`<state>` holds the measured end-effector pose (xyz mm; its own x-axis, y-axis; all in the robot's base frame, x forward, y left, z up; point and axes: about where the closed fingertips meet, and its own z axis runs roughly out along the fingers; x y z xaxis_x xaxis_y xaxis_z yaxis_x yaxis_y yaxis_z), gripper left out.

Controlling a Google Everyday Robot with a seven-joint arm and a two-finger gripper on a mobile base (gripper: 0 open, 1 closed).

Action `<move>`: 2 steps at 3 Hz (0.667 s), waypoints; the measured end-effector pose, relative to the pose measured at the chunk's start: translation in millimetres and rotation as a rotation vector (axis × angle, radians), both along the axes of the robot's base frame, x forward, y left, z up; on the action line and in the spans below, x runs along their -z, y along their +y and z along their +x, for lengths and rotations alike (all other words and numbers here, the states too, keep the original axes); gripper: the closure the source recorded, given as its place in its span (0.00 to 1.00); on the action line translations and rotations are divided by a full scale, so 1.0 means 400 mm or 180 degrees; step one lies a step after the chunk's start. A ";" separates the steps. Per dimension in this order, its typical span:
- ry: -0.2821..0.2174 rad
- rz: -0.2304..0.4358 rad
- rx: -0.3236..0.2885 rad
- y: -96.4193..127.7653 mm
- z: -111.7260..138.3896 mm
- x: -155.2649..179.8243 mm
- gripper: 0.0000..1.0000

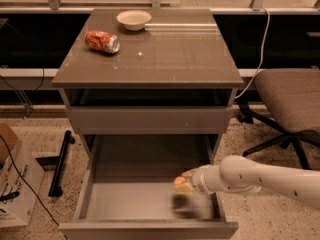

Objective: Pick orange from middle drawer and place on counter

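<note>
The orange (178,181) is small and round, and sits at the tip of my gripper (185,185), which is shut on it. I hold it above the floor of the open middle drawer (125,200), near the drawer's right side, and a blurred shadow lies on the floor below it. My white arm comes in from the right. The counter (165,56), the cabinet's glossy grey-brown top, is above.
A crushed orange-red soda can (102,40) and a white bowl (133,19) stand at the counter's back left. The upper drawer front (150,119) is closed. An office chair (292,96) stands at the right. A cardboard box (15,184) and a black bar (61,161) lie on the floor at the left.
</note>
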<state>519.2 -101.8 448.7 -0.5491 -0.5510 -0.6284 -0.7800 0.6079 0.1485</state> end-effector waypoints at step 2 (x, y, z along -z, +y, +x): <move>-0.1260 0.0605 -0.0655 -0.051 0.047 -0.518 1.00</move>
